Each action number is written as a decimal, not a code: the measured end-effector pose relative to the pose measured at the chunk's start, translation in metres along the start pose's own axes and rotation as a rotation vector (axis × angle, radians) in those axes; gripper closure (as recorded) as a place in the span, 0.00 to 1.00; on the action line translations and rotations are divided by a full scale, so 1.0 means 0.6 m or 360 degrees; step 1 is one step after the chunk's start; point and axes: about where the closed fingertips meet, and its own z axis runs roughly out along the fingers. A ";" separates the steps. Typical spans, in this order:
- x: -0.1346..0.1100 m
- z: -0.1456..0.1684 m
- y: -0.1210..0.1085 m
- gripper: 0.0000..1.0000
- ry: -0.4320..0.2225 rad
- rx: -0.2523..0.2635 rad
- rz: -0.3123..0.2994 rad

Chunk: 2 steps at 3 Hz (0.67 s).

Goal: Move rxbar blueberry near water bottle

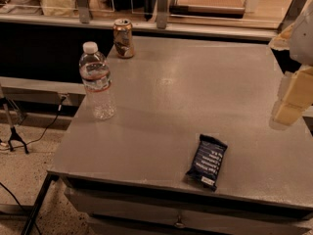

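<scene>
Pale yellow tool (292, 99) cut off at 3 o'clock, grip cannot be told, navy flat-wrapped rxbar blueberry (207, 161) at 5 o'clock on grey counter (195, 82), clear plastic water bottle (97, 82) at 9 o'clock, well apart.

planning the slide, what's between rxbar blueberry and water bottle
only bare table between rxbar blueberry and water bottle, camera view; claw off at the right edge
</scene>
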 end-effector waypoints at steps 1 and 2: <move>0.000 0.000 0.000 0.00 0.0000 0.0000 0.0000; -0.013 0.011 0.013 0.00 -0.0054 -0.0050 0.0004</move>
